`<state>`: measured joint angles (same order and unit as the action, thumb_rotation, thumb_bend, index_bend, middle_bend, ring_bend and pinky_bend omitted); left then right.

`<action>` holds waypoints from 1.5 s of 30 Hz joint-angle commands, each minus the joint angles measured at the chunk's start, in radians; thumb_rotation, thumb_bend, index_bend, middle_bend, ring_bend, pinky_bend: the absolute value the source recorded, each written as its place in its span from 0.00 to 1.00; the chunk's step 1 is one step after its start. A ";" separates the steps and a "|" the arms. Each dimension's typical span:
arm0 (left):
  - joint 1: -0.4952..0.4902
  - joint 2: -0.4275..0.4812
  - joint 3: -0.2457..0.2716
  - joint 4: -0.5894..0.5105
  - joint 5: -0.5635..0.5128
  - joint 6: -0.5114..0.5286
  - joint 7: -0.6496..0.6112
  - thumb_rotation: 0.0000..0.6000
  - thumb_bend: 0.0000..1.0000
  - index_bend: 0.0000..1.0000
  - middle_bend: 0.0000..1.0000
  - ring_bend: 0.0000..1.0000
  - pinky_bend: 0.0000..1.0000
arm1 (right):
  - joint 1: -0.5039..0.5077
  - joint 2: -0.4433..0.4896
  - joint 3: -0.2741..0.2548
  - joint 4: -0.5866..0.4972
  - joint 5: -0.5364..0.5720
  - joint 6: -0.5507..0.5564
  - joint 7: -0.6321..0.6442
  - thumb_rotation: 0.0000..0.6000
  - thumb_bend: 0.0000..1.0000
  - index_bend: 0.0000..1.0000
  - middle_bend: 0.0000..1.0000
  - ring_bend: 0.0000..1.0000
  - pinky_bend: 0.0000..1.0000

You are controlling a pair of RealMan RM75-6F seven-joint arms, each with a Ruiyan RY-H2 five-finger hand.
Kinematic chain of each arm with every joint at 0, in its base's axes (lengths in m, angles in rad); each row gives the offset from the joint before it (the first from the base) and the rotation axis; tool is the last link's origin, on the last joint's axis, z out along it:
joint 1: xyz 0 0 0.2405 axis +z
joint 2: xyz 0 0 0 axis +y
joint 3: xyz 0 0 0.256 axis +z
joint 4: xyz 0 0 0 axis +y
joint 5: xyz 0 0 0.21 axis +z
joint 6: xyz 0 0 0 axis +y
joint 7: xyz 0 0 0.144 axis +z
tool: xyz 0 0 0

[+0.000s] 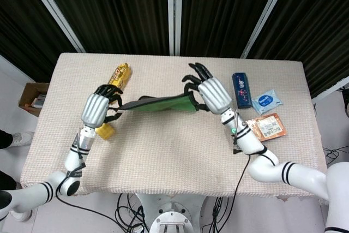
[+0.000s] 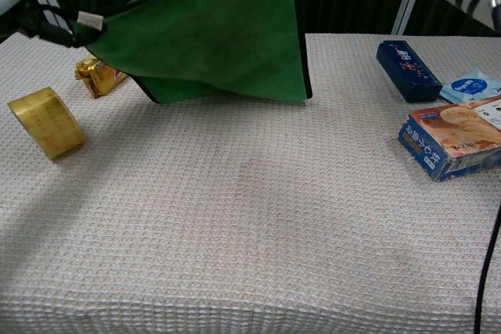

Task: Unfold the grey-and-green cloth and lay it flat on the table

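Note:
The cloth (image 1: 158, 103) shows its green face with a dark edge and hangs stretched between my two hands above the table (image 1: 174, 145). My left hand (image 1: 99, 107) pinches its left corner, and my right hand (image 1: 210, 93) grips its right corner. In the chest view the cloth (image 2: 219, 41) slopes down toward the table, its lower edge near the surface at the back. There my left hand (image 2: 47, 13) shows a pale part and dark fingers at the top left corner. The right hand itself is out of the chest view.
A yellow tape roll (image 2: 45, 121) lies at the left, and a gold snack bar (image 2: 98, 73) sits partly behind the cloth. At the right are a dark blue box (image 2: 407, 70), a blue-white packet (image 2: 473, 87) and an orange box (image 2: 458, 140). A cardboard box (image 1: 34, 97) stands beside the table's left side.

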<state>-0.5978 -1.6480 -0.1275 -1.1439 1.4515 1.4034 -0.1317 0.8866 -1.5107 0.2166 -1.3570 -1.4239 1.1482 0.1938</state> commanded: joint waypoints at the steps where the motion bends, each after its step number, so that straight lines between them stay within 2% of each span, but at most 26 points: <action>1: 0.053 0.000 0.062 -0.008 0.055 0.046 0.008 1.00 0.42 0.64 0.35 0.26 0.24 | -0.041 0.030 -0.056 -0.043 -0.055 0.003 0.046 1.00 0.60 0.75 0.29 0.00 0.00; 8: 0.113 0.031 0.150 -0.066 0.139 0.081 0.051 1.00 0.42 0.64 0.35 0.26 0.24 | -0.075 0.091 -0.132 -0.137 -0.126 -0.016 0.039 1.00 0.60 0.74 0.30 0.00 0.00; 17: 0.168 0.037 0.211 -0.096 0.207 0.100 0.122 1.00 0.42 0.64 0.34 0.26 0.24 | -0.103 0.153 -0.204 -0.219 -0.187 -0.051 0.014 1.00 0.60 0.74 0.30 0.00 0.00; 25: 0.186 0.018 0.243 -0.091 0.240 0.059 0.168 1.00 0.42 0.63 0.34 0.26 0.24 | -0.108 0.175 -0.268 -0.225 -0.224 -0.126 -0.011 1.00 0.60 0.74 0.30 0.00 0.00; 30: 0.186 0.021 0.253 -0.091 0.240 0.008 0.222 1.00 0.41 0.61 0.31 0.24 0.23 | -0.118 0.151 -0.282 -0.208 -0.235 -0.138 -0.046 1.00 0.60 0.74 0.30 0.00 0.00; 38: 0.183 0.027 0.258 -0.088 0.250 -0.042 0.276 1.00 0.40 0.58 0.28 0.22 0.23 | -0.136 0.046 -0.297 -0.132 -0.261 -0.141 -0.094 1.00 0.56 0.72 0.30 0.00 0.00; 45: 0.186 0.047 0.267 -0.121 0.232 -0.106 0.342 1.00 0.38 0.52 0.24 0.20 0.22 | -0.134 0.008 -0.316 -0.105 -0.289 -0.163 -0.141 1.00 0.55 0.71 0.30 0.00 0.00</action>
<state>-0.4136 -1.6060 0.1372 -1.2569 1.6894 1.3082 0.1998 0.7528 -1.4971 -0.0958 -1.4659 -1.7076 0.9881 0.0583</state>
